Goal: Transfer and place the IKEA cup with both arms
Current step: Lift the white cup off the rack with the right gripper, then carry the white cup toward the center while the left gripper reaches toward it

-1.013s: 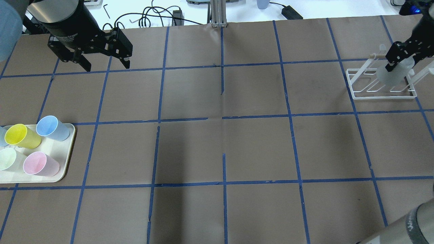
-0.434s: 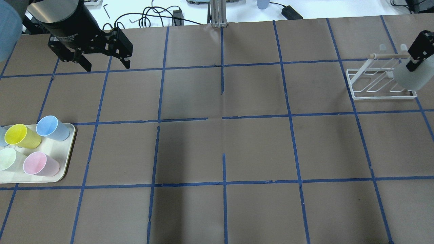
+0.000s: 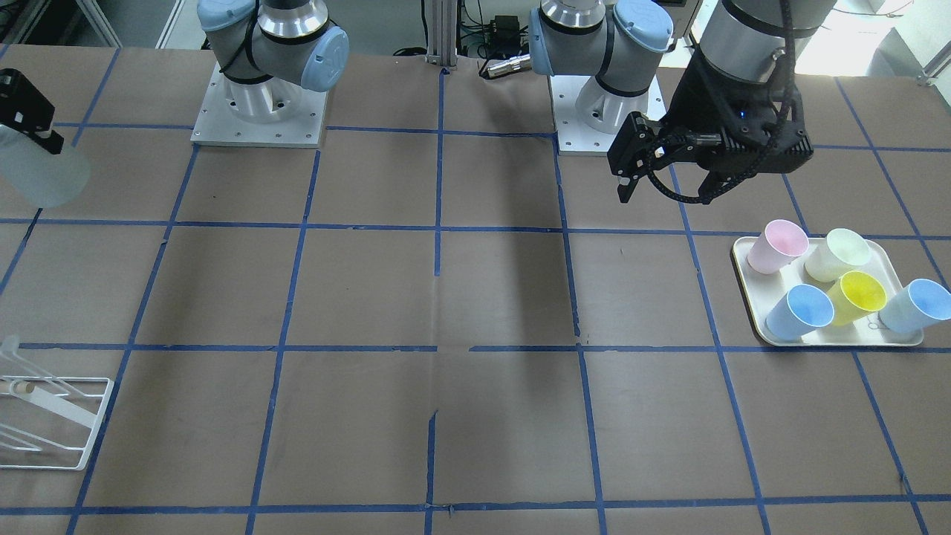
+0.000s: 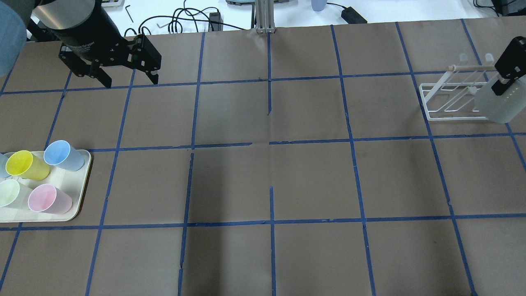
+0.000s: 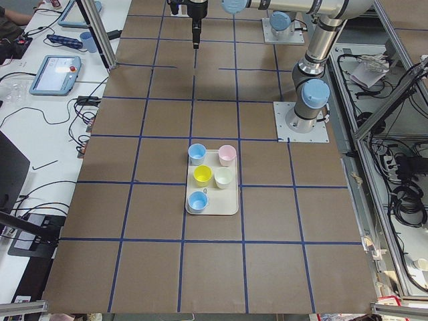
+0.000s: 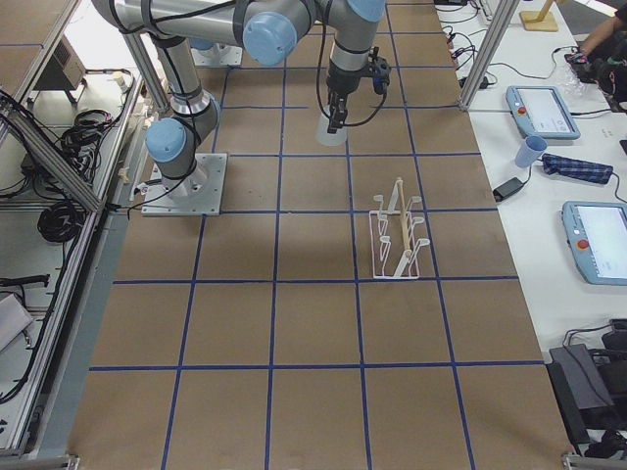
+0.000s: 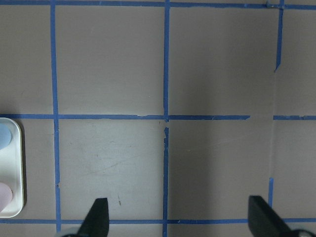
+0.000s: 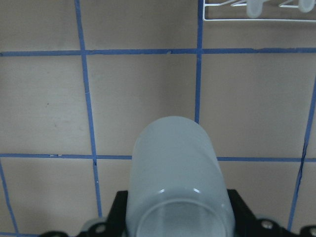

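Observation:
The pale grey IKEA cup hangs in my right gripper, which is shut on it at the table's far right, just in front of the white wire rack. The cup is clear of the table. It fills the lower right wrist view and shows at the left edge of the front-facing view and in the exterior right view. My left gripper is open and empty, high over the far left of the table; its fingertips show over bare paper.
A cream tray at the left edge holds yellow, pink, light blue and cream-green cups. The brown paper has a blue tape grid. Cables and a post lie beyond the far edge.
My right gripper has carried the grey cup off the rack, moving right and toward the robot. The left gripper has hardly moved.

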Action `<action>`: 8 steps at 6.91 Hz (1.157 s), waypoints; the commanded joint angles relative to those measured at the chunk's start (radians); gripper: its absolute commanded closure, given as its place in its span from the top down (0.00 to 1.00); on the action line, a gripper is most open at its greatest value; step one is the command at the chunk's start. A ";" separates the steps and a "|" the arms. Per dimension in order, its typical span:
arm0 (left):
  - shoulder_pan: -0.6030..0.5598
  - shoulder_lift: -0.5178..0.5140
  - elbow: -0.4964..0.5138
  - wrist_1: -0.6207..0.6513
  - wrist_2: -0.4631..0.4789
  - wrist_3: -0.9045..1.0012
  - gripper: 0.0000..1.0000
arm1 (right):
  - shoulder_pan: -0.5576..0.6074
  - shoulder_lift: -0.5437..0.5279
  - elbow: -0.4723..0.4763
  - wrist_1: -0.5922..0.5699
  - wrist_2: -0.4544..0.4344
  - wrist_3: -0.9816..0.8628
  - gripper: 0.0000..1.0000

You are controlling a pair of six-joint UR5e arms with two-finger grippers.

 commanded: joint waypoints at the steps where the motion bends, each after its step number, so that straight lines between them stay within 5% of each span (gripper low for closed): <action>1: 0.014 0.017 -0.013 -0.006 -0.065 0.000 1.00 | 0.039 -0.019 -0.001 0.117 0.170 0.056 0.38; 5: 0.229 0.035 -0.051 -0.199 -0.463 0.219 1.00 | 0.043 -0.009 0.004 0.397 0.722 0.056 0.38; 8: 0.255 0.060 -0.248 -0.179 -1.038 0.212 1.00 | 0.058 -0.023 0.053 0.580 1.035 0.056 0.43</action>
